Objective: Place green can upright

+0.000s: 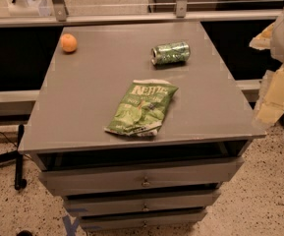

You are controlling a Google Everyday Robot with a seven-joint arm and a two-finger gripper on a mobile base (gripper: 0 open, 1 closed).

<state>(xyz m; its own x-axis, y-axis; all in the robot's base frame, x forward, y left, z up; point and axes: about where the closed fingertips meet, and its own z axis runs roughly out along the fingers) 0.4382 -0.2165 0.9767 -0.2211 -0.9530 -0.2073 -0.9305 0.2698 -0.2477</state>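
The green can (170, 53) lies on its side on the grey cabinet top (92, 92), toward the back right, with its silver end facing left. My gripper (273, 97) is a pale cream shape at the right edge of the view. It hangs beside the cabinet's right edge, off the top, to the right of the can and apart from it. It holds nothing that I can see.
A green-and-white chip bag (141, 107) lies flat near the middle front of the top. An orange (69, 43) sits at the back left corner. The cabinet has drawers (141, 178) below. A metal railing (131, 16) runs behind it.
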